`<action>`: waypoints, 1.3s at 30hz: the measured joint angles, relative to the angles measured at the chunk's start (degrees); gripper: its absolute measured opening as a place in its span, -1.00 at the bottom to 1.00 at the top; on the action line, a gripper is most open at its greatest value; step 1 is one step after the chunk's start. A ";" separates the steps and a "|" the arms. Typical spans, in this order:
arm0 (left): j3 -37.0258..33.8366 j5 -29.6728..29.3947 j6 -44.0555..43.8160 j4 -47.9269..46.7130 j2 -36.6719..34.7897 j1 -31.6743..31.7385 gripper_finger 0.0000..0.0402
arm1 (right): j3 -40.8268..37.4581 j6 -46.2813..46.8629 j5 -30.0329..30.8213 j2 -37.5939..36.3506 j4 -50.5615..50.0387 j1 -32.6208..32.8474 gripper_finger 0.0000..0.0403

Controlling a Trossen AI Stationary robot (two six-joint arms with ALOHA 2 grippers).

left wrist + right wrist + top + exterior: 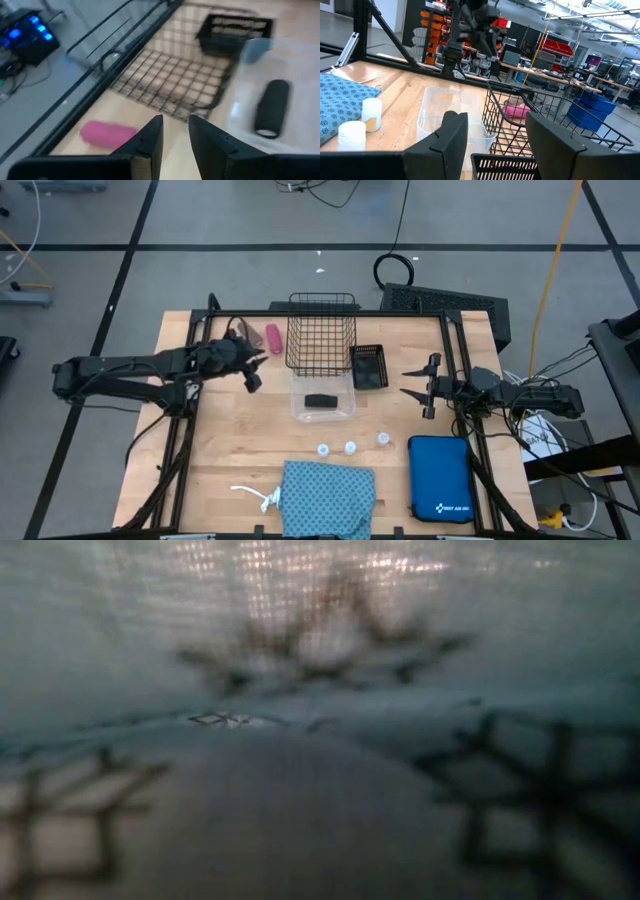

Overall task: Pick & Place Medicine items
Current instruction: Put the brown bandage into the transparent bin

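Left gripper [252, 373] hangs over the table near the pink roll [274, 338], fingers narrowly parted, nothing between them. A dark roll [320, 401] lies in the clear tray [298, 412] (beside the wire basket [321, 345]). Three vials [351, 447] stand above the teal cloth [328, 498]. Right gripper [418, 382] hovers near the tray, fingers apart, empty

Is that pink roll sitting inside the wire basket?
No. In the overhead view the pink roll lies on the bare table beside the wire basket, outside it.
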 joint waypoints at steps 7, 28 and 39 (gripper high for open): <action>-9.42 -2.70 -5.40 8.36 -0.53 4.27 -0.52 | -0.01 0.00 -0.01 0.00 0.01 -0.01 -0.06; -14.59 -12.56 -30.01 14.96 0.97 16.29 -0.48 | 0.01 0.02 0.00 0.00 0.01 0.00 -0.06; -13.86 -7.62 -30.51 18.91 4.88 24.58 0.32 | -0.01 0.00 0.00 0.00 0.04 0.00 -0.06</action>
